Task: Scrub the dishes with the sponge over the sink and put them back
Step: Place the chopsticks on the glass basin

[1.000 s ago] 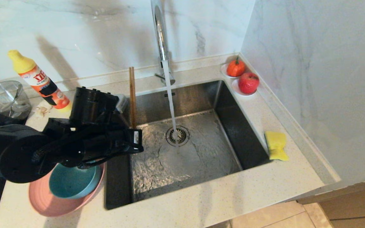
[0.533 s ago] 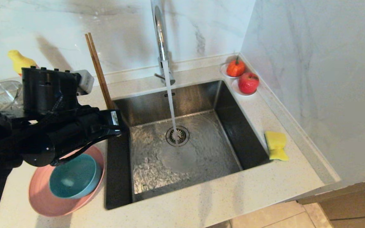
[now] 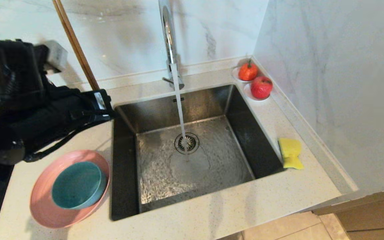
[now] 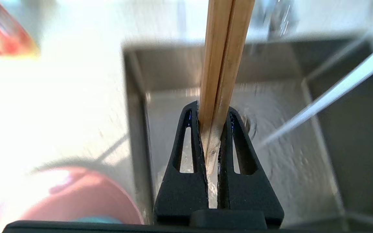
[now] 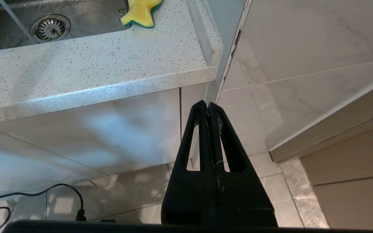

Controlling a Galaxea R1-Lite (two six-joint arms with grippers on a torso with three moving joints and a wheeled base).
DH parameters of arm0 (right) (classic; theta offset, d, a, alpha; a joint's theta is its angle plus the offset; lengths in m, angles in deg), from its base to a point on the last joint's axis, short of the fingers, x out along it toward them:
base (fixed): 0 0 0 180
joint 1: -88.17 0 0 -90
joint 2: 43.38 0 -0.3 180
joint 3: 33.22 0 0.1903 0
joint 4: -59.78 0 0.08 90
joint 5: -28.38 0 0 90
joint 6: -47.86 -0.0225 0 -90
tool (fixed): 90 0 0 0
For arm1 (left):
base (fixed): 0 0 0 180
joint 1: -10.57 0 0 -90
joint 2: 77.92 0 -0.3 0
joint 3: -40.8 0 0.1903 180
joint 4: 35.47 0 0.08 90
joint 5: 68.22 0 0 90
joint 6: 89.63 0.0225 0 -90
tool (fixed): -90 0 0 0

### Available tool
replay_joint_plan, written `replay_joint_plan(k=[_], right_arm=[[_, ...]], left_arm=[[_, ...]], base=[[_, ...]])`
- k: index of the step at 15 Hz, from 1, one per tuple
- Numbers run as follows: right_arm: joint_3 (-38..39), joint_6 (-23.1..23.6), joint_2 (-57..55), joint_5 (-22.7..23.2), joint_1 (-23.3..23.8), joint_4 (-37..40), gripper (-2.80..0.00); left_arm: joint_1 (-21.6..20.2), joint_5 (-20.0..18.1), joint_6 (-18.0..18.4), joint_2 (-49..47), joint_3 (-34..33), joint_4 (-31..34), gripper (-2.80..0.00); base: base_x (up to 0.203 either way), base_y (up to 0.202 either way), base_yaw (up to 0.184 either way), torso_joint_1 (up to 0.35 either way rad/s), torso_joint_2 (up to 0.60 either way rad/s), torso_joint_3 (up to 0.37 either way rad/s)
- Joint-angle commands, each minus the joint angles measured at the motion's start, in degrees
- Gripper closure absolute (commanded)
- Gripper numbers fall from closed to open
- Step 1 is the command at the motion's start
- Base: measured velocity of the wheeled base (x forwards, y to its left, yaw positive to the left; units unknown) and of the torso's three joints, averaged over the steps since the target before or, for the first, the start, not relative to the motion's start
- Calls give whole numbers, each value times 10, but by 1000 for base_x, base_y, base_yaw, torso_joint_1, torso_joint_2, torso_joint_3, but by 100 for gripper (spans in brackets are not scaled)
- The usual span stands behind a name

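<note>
The left gripper is raised above the surface's left side, its jaws clenched on a pair of wooden chopsticks. The teal bowl sits inside the pink plate near the surface's front left corner, left of the sink. The sponge lies just right of the sink. The right gripper is raised near the surface's front edge, jaws pressed together, empty.

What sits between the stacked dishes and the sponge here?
In the head view, the sink lies between them, water running onto its drain. The pink plate with the blue bowl sits left; the sponge sits right.
</note>
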Motion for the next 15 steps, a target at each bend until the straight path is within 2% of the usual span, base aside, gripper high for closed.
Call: replay_joint_plan(k=[1, 4, 7, 11, 14, 15], right_arm=[[0, 0, 0, 0, 0, 0, 0], [0, 0, 0, 0, 0, 0, 0], [0, 0, 0, 0, 0, 0, 0], [0, 0, 0, 0, 0, 0, 0], [0, 0, 0, 0, 0, 0, 0], [0, 0, 0, 0, 0, 0, 0]], left_arm=[[-4, 2, 5, 46, 52, 42, 0], [-26, 6, 23, 77, 117, 100, 0], [-60, 50, 43, 93, 193, 163, 0], [-144, 71, 62, 56, 300, 206, 0], [-212, 68, 65, 23, 326, 210, 0], [-254, 63, 63, 14, 330, 208, 0]], base=[[0, 0, 0, 0, 0, 0], [0, 0, 0, 0, 0, 0], [0, 0, 0, 0, 0, 0], [0, 0, 0, 0, 0, 0], [0, 0, 0, 0, 0, 0], [0, 0, 0, 0, 0, 0]])
